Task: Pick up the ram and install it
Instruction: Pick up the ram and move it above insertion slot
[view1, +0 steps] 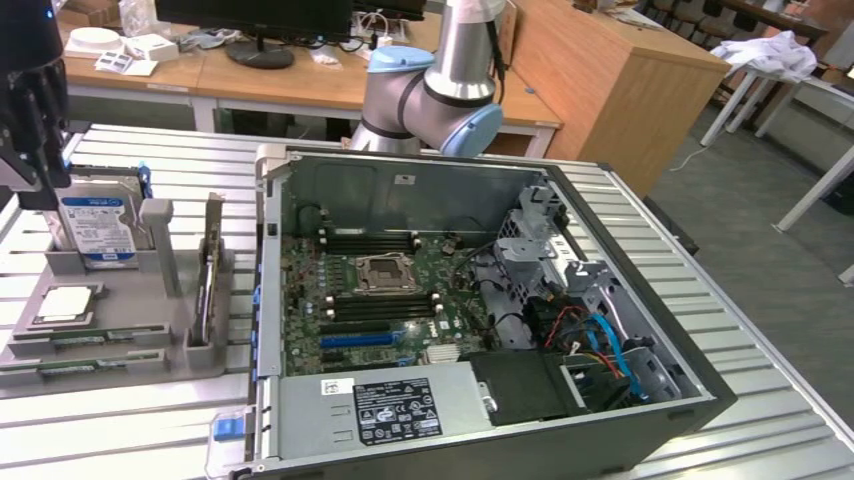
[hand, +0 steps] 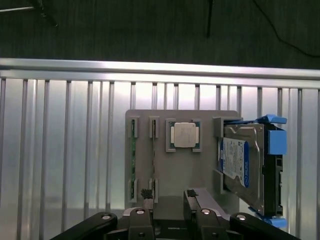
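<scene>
The ram (hand: 133, 159) is a thin green stick standing on edge in a slot of the grey parts holder (hand: 160, 170). A second thin stick (hand: 153, 160) stands in the slot beside it. In the exterior view the ram (view1: 78, 342) lies at the near end of the holder (view1: 127, 300), at the exterior view's left. My gripper (hand: 168, 195) hangs above the holder with its two dark fingertips (hand: 146, 193) apart and nothing between them. In the exterior view the gripper (view1: 38, 185) is the dark body over the holder's far end.
The holder also carries a silver CPU (hand: 184, 135) and an upright blue-labelled hard drive (hand: 240, 165). An open computer case (view1: 274, 300) lies to the exterior view's right, its motherboard showing black memory slots (view1: 380, 305) beside the CPU socket (view1: 387, 272). All rests on a ribbed metal table (view1: 747, 340).
</scene>
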